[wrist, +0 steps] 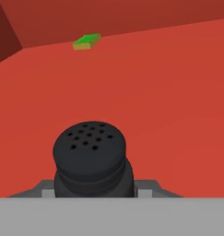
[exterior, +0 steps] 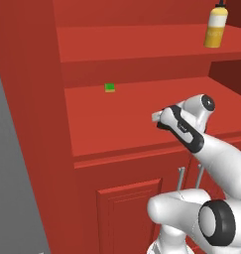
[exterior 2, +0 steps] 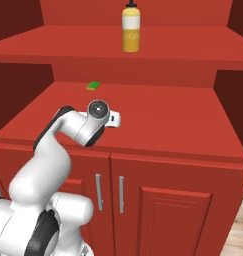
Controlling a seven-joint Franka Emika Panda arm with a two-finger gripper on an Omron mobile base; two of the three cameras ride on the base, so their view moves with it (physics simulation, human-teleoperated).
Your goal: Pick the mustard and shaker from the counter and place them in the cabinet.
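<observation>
Arm: glossy white rounded shells, smooth tube-like links. Dark grey-black bands at joints; black ring around big elbow joint, pale grey disc inside. Round dark grey end cap at wrist with small white centre dot, pale rim. Black curved trim strip along forearm. Small pale flange at wrist end. No cables visible.

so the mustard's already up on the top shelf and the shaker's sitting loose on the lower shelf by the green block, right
Not quite. The mustard is on the upper shelf, but the shaker isn't loose: the hand view shows it in the closed jaws, above the lower shelf and well short of the green block.
</observation>
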